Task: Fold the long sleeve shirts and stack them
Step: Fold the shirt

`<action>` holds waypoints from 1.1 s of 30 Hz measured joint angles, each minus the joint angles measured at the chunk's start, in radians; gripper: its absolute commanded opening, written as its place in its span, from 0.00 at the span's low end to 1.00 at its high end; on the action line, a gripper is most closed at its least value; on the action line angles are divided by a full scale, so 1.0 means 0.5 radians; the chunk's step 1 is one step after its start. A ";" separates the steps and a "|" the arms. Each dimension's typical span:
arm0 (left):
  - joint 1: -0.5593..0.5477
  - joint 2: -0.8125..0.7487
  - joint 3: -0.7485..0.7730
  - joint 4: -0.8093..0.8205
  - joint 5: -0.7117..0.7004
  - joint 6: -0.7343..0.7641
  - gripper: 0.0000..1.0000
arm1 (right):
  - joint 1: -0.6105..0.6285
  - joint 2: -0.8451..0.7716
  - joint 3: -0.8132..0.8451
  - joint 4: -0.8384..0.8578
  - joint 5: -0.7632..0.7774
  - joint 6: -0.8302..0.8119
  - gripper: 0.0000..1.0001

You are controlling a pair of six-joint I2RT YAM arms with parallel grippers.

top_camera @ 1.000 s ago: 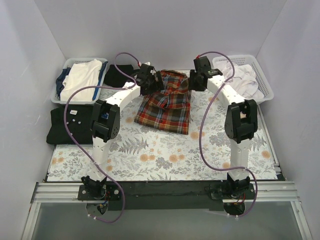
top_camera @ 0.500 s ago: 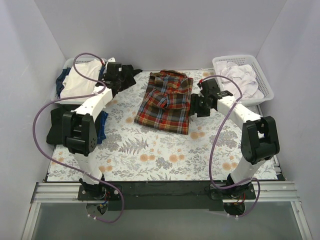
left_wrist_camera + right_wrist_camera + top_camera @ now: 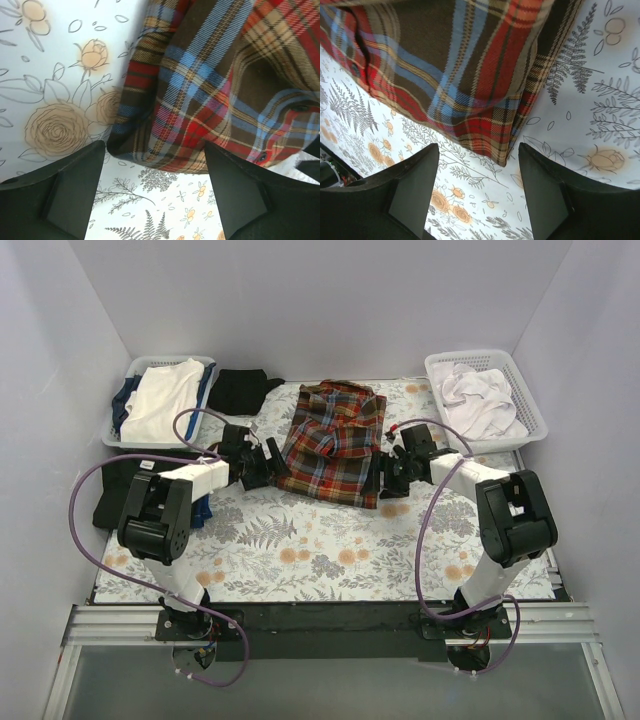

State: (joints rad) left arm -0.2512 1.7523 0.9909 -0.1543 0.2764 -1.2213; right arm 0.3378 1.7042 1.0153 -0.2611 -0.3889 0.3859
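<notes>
Brightness: bright and even in all 3 views, under white diffuse light.
Source: overhead; the pale walls [image 3: 300, 300] bounce it back.
Shadows: soft and short beside the plaid shirt [image 3: 335, 445]; a darker band lies under its hem in both wrist views.
Glare: mild washout on the white tablecloth [image 3: 30, 50].
Focus: cloth weave crisp; left fingers [image 3: 65, 192] dark, with little detail.

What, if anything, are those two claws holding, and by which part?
Nothing is held. The left gripper and right gripper both stand open at the near corners of the plaid shirt.
</notes>
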 measured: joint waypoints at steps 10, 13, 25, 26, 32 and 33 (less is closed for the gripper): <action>0.014 0.054 -0.030 0.215 0.108 -0.008 0.75 | -0.008 0.124 -0.130 0.327 -0.184 0.167 0.68; 0.014 0.061 -0.040 0.233 0.103 -0.007 0.52 | -0.008 0.164 -0.130 0.411 -0.224 0.226 0.56; 0.015 0.060 -0.087 0.050 0.177 -0.016 0.00 | -0.008 0.243 -0.101 0.278 -0.217 0.185 0.01; 0.015 0.047 -0.087 -0.012 0.201 -0.012 0.00 | -0.008 0.238 -0.084 0.204 -0.220 0.149 0.01; -0.001 -0.150 -0.188 -0.471 0.347 -0.012 0.00 | 0.004 0.138 -0.056 -0.299 -0.227 -0.089 0.01; -0.007 -0.203 -0.221 -0.529 0.375 -0.021 0.07 | 0.009 0.111 -0.060 -0.379 -0.233 -0.117 0.09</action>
State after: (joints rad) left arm -0.2546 1.6508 0.8803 -0.4187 0.4637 -1.2320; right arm 0.3424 1.7599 0.9855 -0.4507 -0.5056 0.3275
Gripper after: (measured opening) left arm 0.043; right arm 0.038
